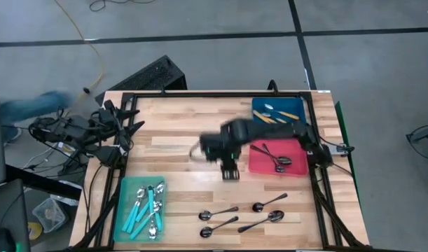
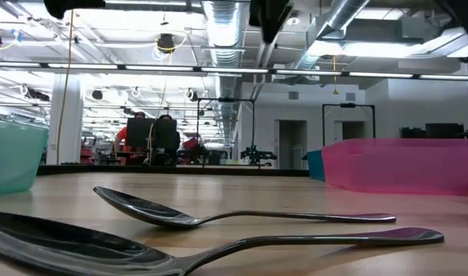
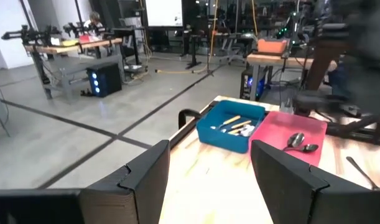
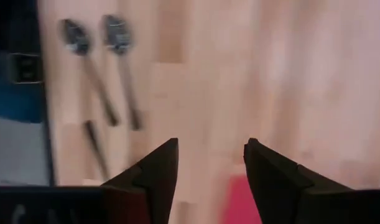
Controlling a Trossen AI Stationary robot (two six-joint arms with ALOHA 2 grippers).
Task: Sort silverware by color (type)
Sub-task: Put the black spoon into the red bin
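Note:
Four all-dark spoons point(image 1: 242, 215) lie flat on the wooden table near its near edge; two of them fill the low view point(image 2: 241, 218). My right gripper point(image 1: 230, 171) hangs open above the table's middle, just beyond them, touching nothing. Its wrist view point(image 4: 208, 146) looks down on bare wood, with two dark spoons point(image 4: 106, 68) ahead. Teal-handled spoons point(image 1: 147, 208) lie in a teal bin point(image 1: 128, 189). Orange-handled ones point(image 1: 280, 115) lie in a blue bin point(image 1: 261, 105). Dark ones point(image 1: 275, 158) lie in a red bin point(image 1: 259, 166). My left gripper point(image 1: 133, 127) waits open at the table's left edge point(image 3: 208, 149).
The blue bin point(image 3: 230, 127) and the red bin point(image 3: 289, 140) stand side by side at the table's far right. The teal bin point(image 2: 11, 153) is at the near left. A black frame rims the table point(image 1: 199, 94). Cables lie on the floor to the left.

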